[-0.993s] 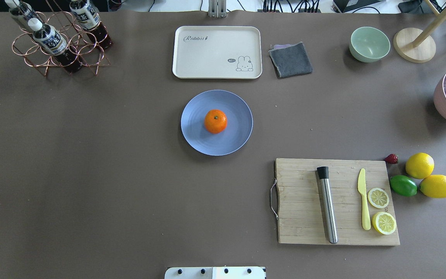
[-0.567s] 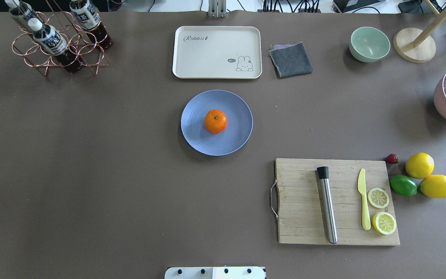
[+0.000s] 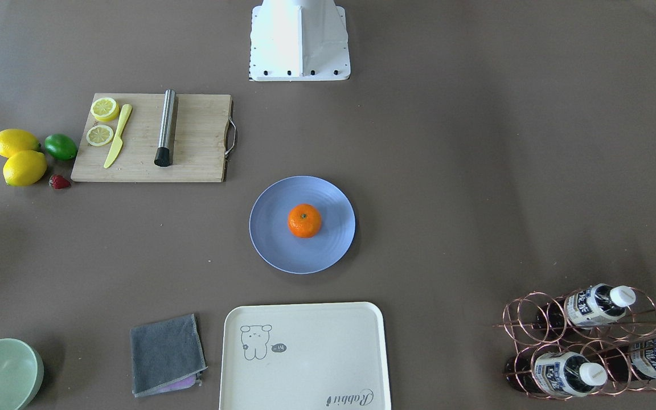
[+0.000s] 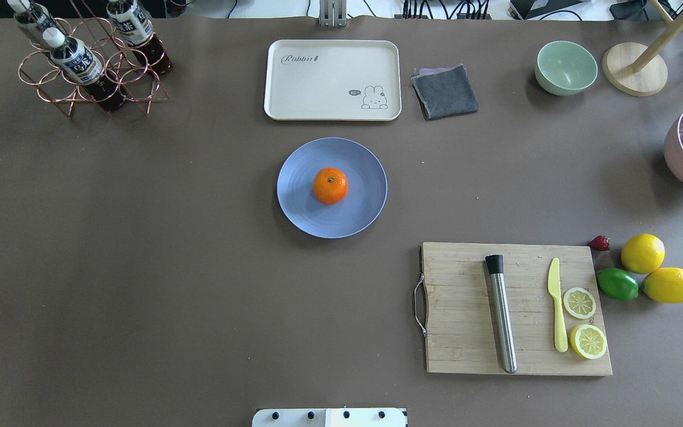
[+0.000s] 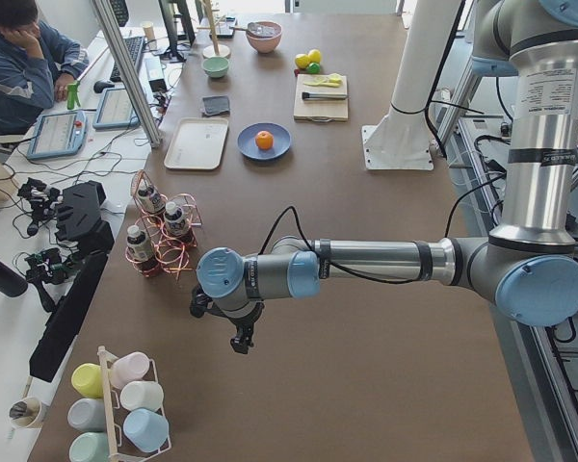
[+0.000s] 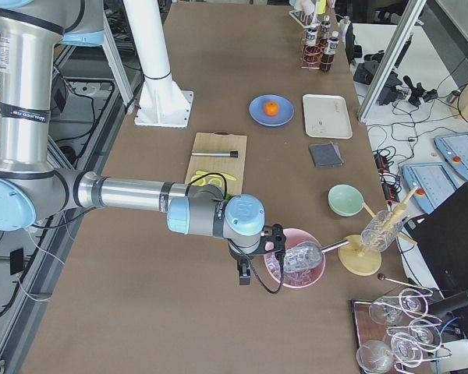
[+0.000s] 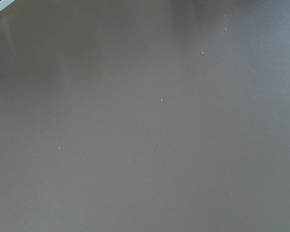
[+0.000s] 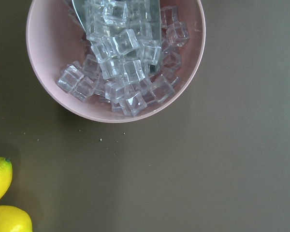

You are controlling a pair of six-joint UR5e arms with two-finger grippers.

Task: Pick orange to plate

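The orange (image 4: 329,185) sits stem-up in the middle of the periwinkle-blue plate (image 4: 301,218), mid-table; the front-facing view shows the same orange (image 3: 304,221) on the plate (image 3: 274,250). Neither gripper shows in the overhead or front-facing view. My left gripper (image 5: 239,342) hangs over bare table at the left end, far from the plate, seen only in the exterior left view. My right gripper (image 6: 244,276) hovers at the right end beside the pink bowl, seen only in the exterior right view. Both are open.
A pink bowl (image 8: 41,82) of ice cubes lies under the right wrist camera, two lemons (image 4: 642,253) and a lime (image 4: 617,284) nearby. A cutting board (image 4: 460,332) carries a muddler, knife and lemon slices. Cream tray (image 4: 294,101), grey cloth (image 4: 445,91), green bowl (image 4: 565,67) and bottle rack (image 4: 89,71) line the far edge.
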